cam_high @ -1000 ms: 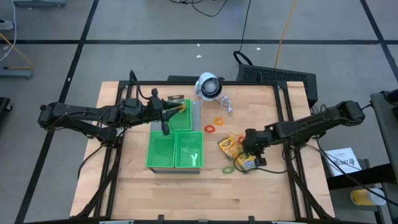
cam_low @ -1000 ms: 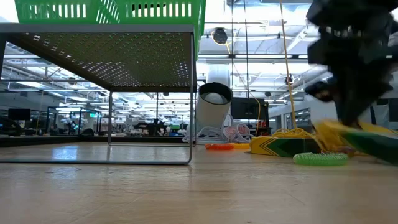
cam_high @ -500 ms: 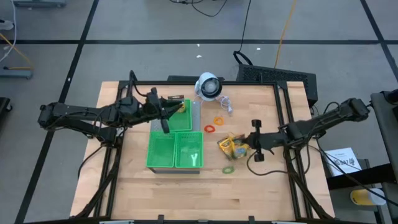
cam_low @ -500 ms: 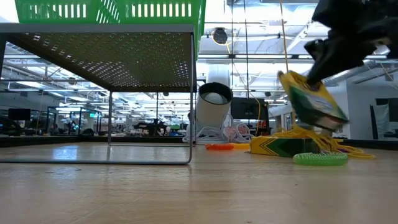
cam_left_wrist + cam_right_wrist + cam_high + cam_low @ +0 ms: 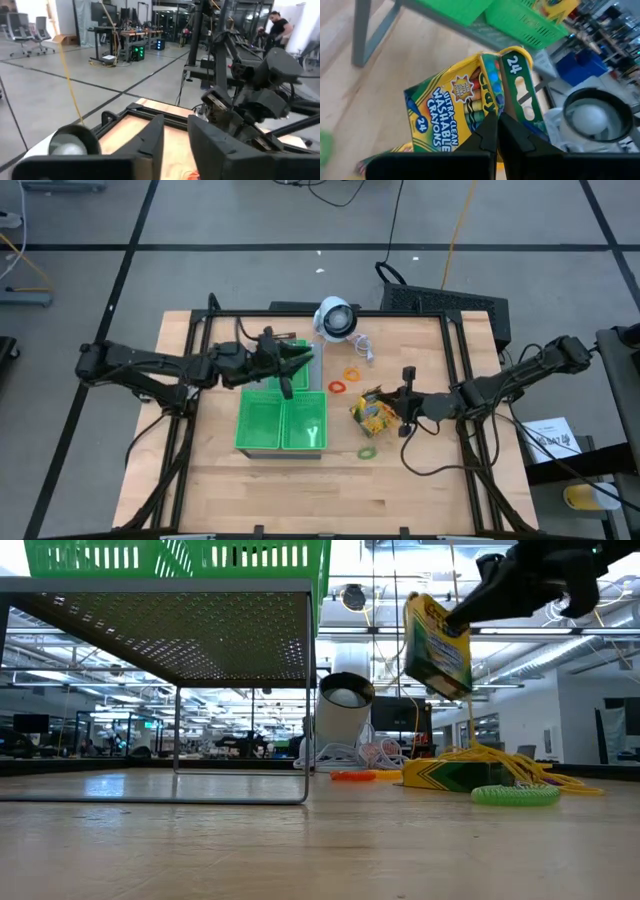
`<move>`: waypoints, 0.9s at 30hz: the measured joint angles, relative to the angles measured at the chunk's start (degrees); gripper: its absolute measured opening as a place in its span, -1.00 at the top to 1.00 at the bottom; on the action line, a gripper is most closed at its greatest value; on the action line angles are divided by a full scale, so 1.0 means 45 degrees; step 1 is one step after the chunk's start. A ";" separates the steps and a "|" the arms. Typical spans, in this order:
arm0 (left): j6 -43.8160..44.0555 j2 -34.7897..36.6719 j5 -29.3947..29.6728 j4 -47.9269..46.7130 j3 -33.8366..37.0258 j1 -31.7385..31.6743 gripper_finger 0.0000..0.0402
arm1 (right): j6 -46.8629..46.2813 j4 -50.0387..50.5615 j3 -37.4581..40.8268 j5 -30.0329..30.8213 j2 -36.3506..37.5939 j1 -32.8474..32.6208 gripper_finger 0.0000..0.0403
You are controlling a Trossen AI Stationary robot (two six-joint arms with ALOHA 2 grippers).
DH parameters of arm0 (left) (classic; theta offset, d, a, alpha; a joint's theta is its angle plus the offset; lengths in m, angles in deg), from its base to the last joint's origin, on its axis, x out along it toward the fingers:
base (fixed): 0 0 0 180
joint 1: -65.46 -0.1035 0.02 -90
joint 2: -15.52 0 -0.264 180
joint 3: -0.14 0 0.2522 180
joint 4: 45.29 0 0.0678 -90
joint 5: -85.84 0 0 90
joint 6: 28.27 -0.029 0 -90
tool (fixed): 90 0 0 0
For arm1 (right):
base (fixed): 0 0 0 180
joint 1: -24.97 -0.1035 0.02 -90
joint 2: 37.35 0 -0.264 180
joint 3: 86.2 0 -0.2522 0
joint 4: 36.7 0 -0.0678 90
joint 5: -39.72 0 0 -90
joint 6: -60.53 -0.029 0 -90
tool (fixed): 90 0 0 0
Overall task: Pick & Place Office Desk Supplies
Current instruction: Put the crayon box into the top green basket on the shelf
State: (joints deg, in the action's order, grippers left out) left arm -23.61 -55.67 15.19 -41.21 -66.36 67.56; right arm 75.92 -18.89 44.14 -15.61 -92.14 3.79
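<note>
crayon box [image 5: 465,112] yellow-green, flap open, pinched aloft by right hand [image 5: 496,134], left hand [image 5: 175,137] spread

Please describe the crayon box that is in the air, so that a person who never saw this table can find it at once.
Start at the green trays in the middle of the wooden table and look toward the right arm's side. There the right gripper holds one crayon box clear above the wood. Unlike the crayon box on the table beside the rubber bands, it hangs tilted in the air.

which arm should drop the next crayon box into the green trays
Likely the left, after taking the box from the right gripper. The right gripper already holds a crayon box lifted clear of the table, beside the green trays. The left gripper is open and empty over the trays' far end.
</note>
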 joint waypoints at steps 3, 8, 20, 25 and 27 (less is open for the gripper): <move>-0.0606 -0.0815 -0.0010 -0.0468 -0.0832 0.0282 0.19 | 0.0229 -0.0362 0.0000 0.0100 -0.0013 0.0013 1.00; -0.1166 -0.2014 -0.0708 -0.0864 -0.2249 0.0567 -0.17 | 0.0772 -0.0625 -0.0005 0.0654 0.0000 -0.0044 1.00; -0.1321 -0.4319 -0.1634 -0.0962 -0.3810 0.0567 -0.27 | 0.2405 -0.1987 -0.0005 0.1165 -0.0008 -0.0069 1.00; -0.1586 -0.4485 -0.1632 -0.0975 -0.3839 0.0552 -0.23 | 0.1107 -0.1044 -0.0010 -0.0105 -0.0004 -0.0064 1.00; -0.1591 -0.4485 -0.1632 -0.0970 -0.3839 0.0552 -0.23 | 0.0071 -0.0402 -0.0005 -0.1242 -0.0013 -0.0070 1.00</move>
State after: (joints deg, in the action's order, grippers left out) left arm -30.77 -75.85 7.85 -45.57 -83.64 70.04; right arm 76.24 -20.70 44.11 -21.20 -92.20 3.47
